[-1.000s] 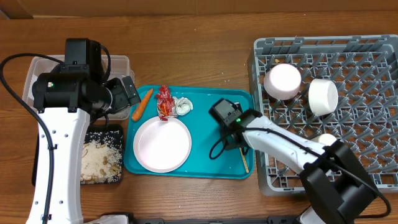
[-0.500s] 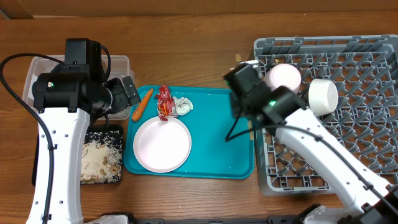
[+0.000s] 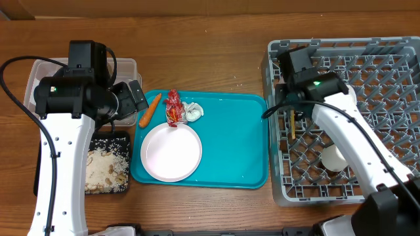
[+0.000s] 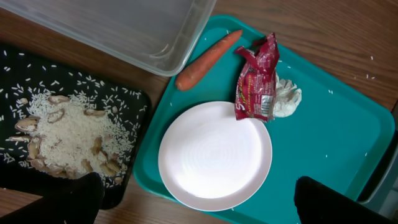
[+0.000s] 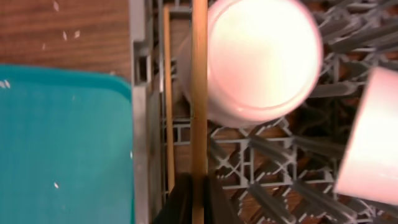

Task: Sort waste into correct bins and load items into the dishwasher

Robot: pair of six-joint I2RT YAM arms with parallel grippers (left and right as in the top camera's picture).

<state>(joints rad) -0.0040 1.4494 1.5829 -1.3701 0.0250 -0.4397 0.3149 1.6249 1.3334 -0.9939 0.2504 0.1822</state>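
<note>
A white plate [image 3: 172,152] lies on the teal tray [image 3: 236,151], with the orange carrot [image 3: 150,109], red wrapper [image 3: 173,108] and white tissue ball [image 3: 193,111] behind it. My left gripper [image 3: 134,98] hovers open and empty over the tray's left edge; its view shows the plate [image 4: 214,155], carrot [image 4: 205,53], wrapper [image 4: 256,81] and tissue [image 4: 286,99]. My right gripper [image 5: 199,193] is shut on a chopstick [image 5: 199,93] over the grey dish rack [image 3: 387,52]. A second chopstick [image 5: 166,106] lies along the rack's left wall. Two white cups sit among the pegs, one upside down and one on its side.
The clear tub [image 3: 39,72] is at the far left, the black tray [image 3: 125,141] with rice in front of it; both show in the left wrist view [image 4: 124,25] [image 4: 134,99]. Another white cup-like thing [image 3: 333,157] sits lower in the rack.
My right arm has lifted a chopstick off the teal tray and carried it up and right to the rack's left side. The left arm has not moved.
</note>
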